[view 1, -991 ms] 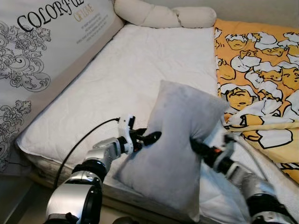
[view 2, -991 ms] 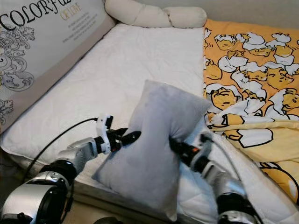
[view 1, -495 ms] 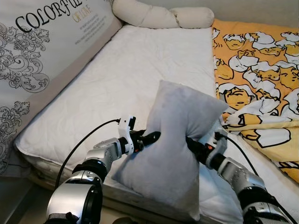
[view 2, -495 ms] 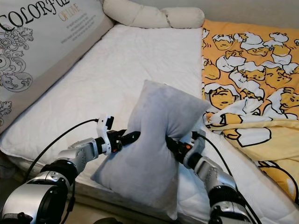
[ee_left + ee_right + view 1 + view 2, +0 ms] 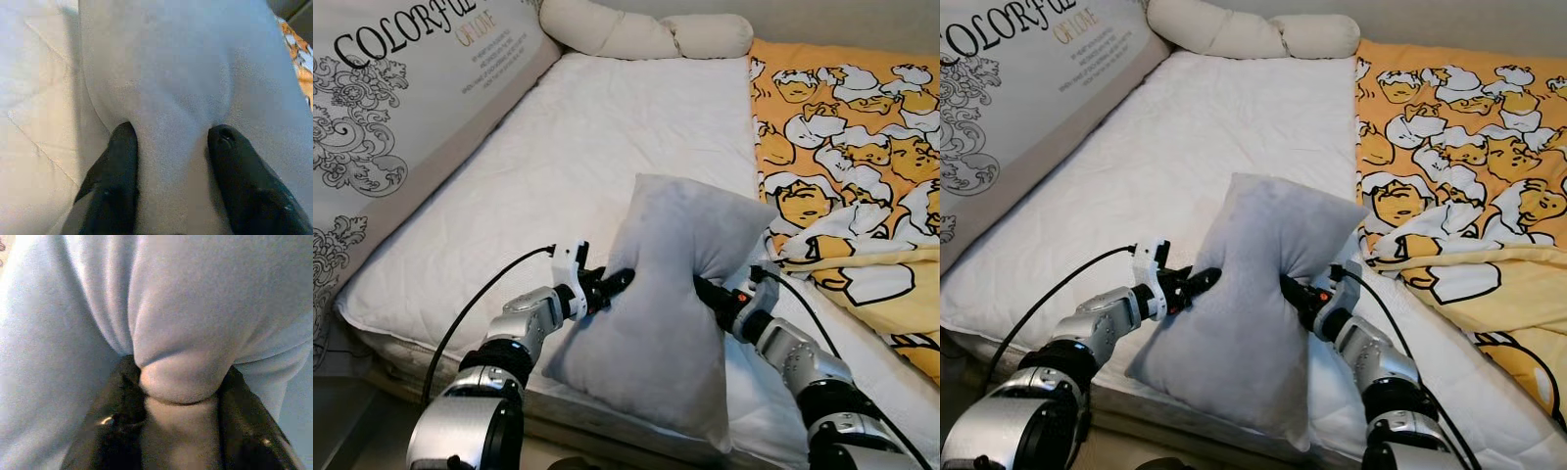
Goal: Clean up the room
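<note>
Grey pillow [image 5: 671,304] pinched from both flanks, standing tilted on its lower corner at the near edge of the bed. Left tool [image 5: 171,139] clamped on the pillow's left edge, fabric bulging between the two black fingers [image 5: 117,161]. Right tool [image 5: 178,377] clamped on the opposite edge, a thick fold of grey fabric bunched tight between its fingers [image 5: 117,391]. Between the two tools, the pillow's waist drawn in; above them, its upper corners flaring out. Beyond both tools, a broad stretch of white quilted mattress [image 5: 597,137] running to the cream bolster [image 5: 641,34] at the far end. Outboard of the left tool, more bare mattress up to the printed headboard cushion [image 5: 391,108] lettered "COLORFUL". Outboard of the right tool, a rumpled yellow cartoon-print blanket [image 5: 862,186], its folded edge just beside the pillow's right corner. Below the tools, the mattress front edge [image 5: 401,343], with the pillow's bottom corner overhanging it.
</note>
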Robot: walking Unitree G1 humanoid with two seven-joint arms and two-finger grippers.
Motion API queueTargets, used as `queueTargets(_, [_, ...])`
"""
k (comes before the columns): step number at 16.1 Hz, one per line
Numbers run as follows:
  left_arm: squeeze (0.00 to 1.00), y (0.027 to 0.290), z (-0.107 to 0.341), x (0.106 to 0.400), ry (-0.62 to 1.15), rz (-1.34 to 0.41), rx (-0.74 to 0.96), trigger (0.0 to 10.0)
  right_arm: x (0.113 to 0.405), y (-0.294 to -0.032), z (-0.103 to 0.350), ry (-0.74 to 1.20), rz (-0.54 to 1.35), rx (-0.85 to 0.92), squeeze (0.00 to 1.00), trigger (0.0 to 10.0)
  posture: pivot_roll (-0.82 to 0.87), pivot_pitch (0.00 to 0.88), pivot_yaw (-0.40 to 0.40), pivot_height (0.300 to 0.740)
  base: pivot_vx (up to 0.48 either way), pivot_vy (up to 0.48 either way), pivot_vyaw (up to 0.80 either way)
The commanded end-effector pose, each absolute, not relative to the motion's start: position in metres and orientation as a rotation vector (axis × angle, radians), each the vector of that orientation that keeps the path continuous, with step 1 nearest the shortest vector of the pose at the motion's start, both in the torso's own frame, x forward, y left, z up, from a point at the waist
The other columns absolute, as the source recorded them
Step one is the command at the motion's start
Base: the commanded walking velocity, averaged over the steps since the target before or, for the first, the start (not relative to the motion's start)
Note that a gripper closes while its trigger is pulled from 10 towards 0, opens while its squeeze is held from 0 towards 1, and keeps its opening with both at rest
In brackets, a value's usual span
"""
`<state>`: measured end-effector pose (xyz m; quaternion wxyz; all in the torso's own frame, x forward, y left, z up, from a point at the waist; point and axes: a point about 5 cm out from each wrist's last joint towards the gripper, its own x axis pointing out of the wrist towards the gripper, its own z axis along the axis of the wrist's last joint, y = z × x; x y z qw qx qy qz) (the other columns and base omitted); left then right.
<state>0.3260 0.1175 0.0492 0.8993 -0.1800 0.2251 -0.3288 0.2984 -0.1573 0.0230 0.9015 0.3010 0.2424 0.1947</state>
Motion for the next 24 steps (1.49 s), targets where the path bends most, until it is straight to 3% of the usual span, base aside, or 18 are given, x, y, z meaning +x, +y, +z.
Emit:
queueTargets(1, [0.00, 0.115, 0.053, 0.328, 0.445, -0.679, -0.378, 0.0, 0.300, -0.143, 0.024, 0.517, 0.440, 0.598, 0.00, 0.0, 0.04, 0.000, 0.065, 0.740, 0.000, 0.000, 0.00])
queueTargets(7, [0.00, 0.102, 0.078, 0.334, 0.335, -0.686, -0.376, 0.0, 0.319, -0.138, 0.055, 0.340, 0.412, 0.600, 0.00, 0.0, 0.05, 0.000, 0.064, 0.740, 0.000, 0.000, 0.00])
queueTargets(9, [0.00, 0.098, 0.091, 0.334, 0.276, -0.698, -0.281, 0.0, 0.325, -0.139, 0.076, 0.189, 0.391, 0.576, 0.00, 0.0, 0.04, 0.000, 0.077, 0.740, 0.000, 0.000, 0.00])
queueTargets(15, [0.00, 0.104, 0.112, 0.331, 0.136, -0.603, -0.193, 0.0, 0.322, -0.151, 0.100, -0.005, 0.291, 0.586, 0.00, 0.0, 0.05, 0.000, 0.058, 0.740, 0.000, 0.000, 0.00])
queueTargets(21, [0.00, 0.110, 0.121, 0.334, 0.104, -0.560, -0.161, 0.0, 0.312, -0.146, 0.089, 0.107, 0.295, 0.487, 0.00, 0.0, 0.05, 0.000, 0.064, 0.740, 0.000, 0.000, 0.00])
queueTargets(23, [0.00, 0.113, 0.118, 0.334, 0.117, -0.553, -0.226, 0.0, 0.306, -0.153, 0.062, 0.321, 0.312, 0.376, 0.00, 0.0, 0.04, 0.000, 0.072, 0.740, 0.000, 0.000, 0.00])
queueTargets(24, [0.05, 0.113, 0.117, 0.336, 0.144, -0.586, -0.224, 10.0, 0.299, -0.161, 0.043, 0.468, 0.312, 0.324, 0.00, 0.0, 0.05, 0.000, 0.065, 0.740, 0.000, 0.000, 0.00])
